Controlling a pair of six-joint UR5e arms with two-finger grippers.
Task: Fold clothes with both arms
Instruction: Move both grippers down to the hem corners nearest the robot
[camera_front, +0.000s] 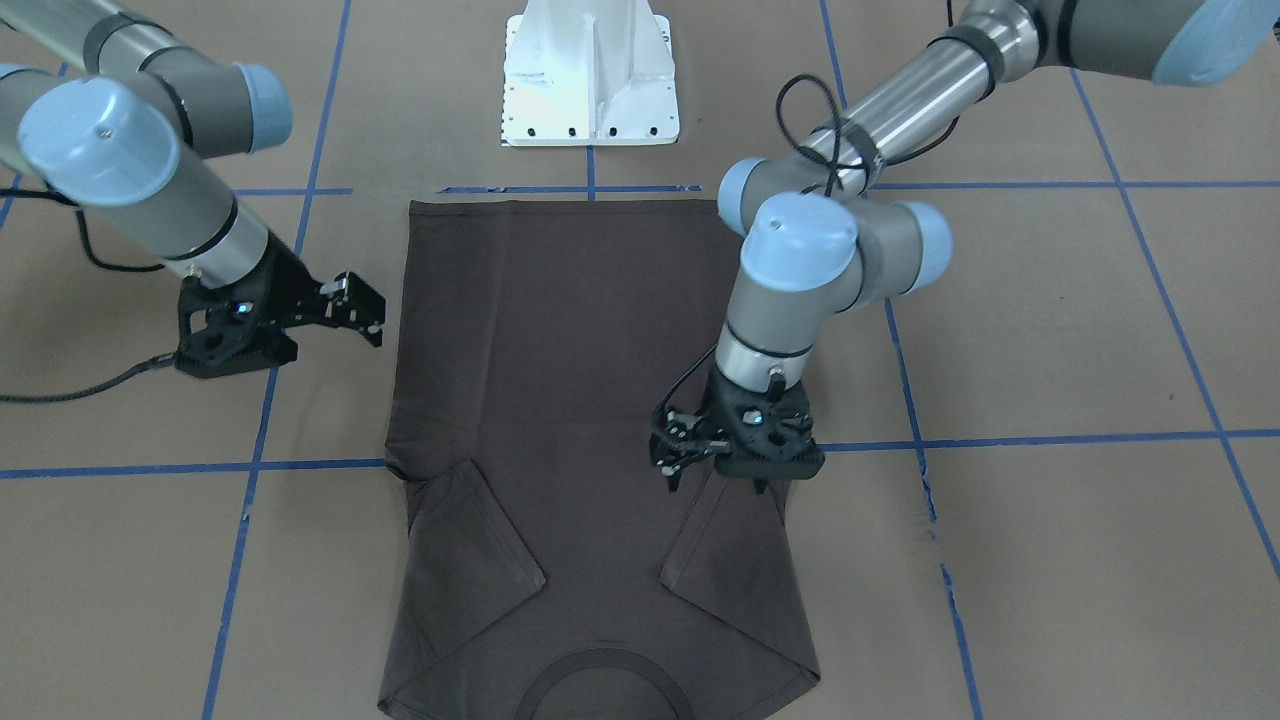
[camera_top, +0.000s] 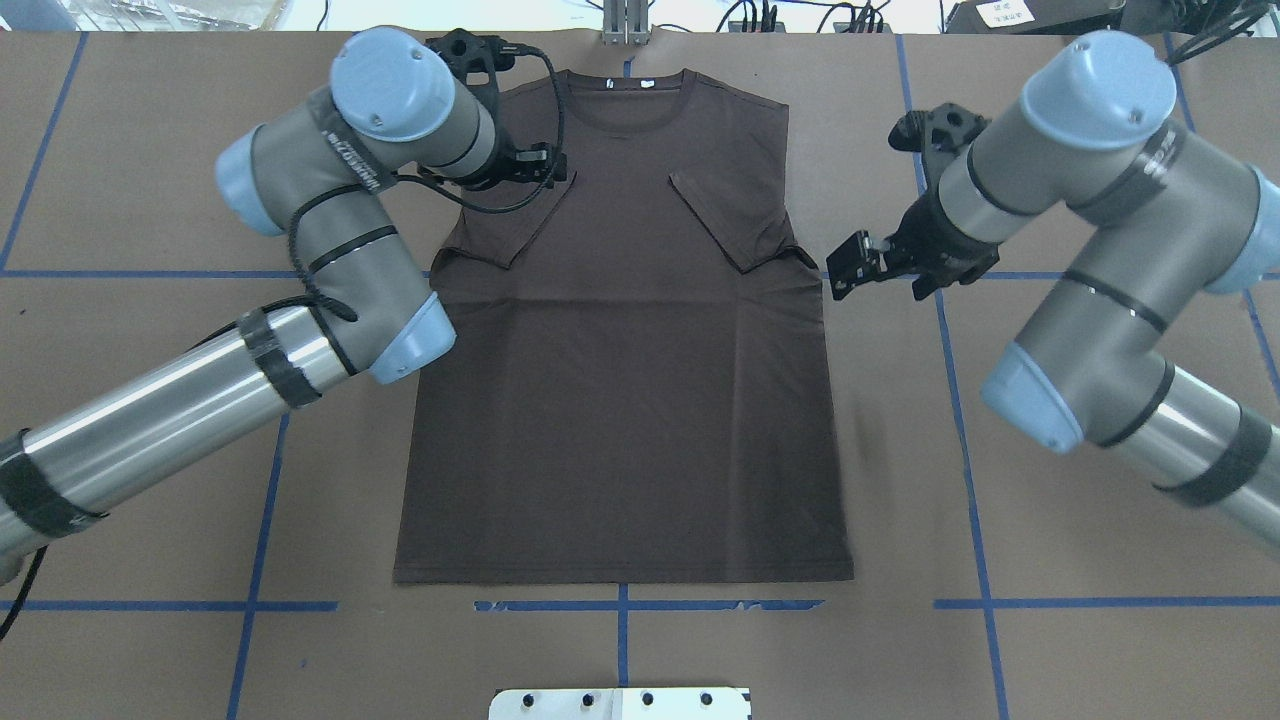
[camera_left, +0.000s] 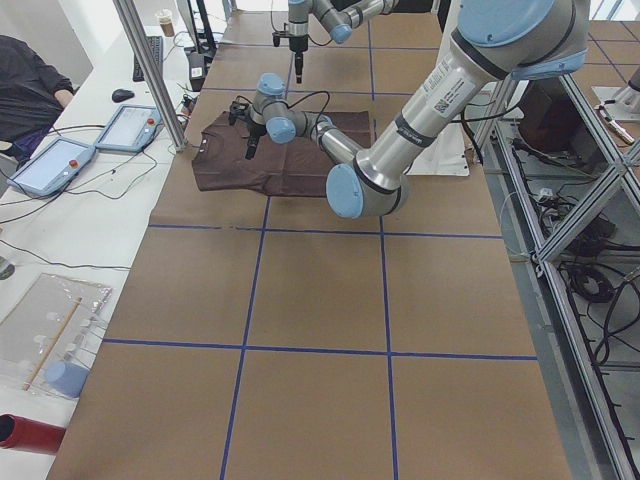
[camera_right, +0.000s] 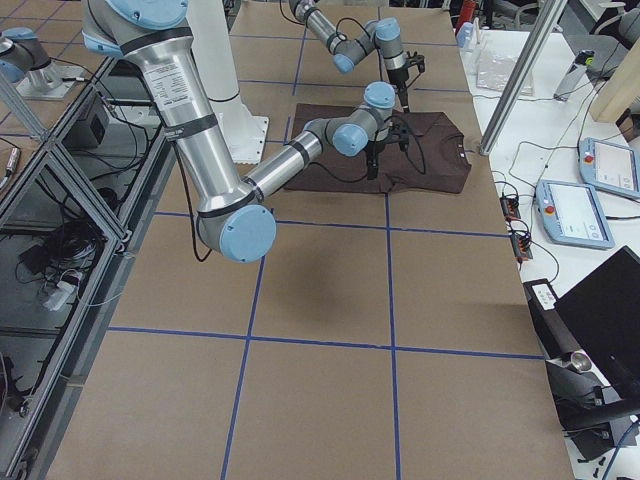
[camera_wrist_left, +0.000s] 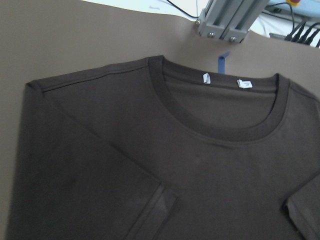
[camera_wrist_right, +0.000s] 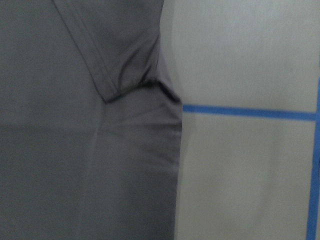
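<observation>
Lying flat mid-worktop (camera_top: 900, 660), T-shirt (camera_top: 620, 400) has collar (camera_top: 625, 100) at the far edge, hem toward the robot-side edge, both sleeves tucked in. Left gripper (camera_front: 718, 487) hangs over the tucked left sleeve (camera_front: 725, 565), jaws look spread, empty. Right gripper (camera_top: 845, 275) sits just off the shirt's right side edge, spread, empty. Risk: left pinch catches only the sleeve flap and undoes it; right misses the edge, skewing the fold.
</observation>
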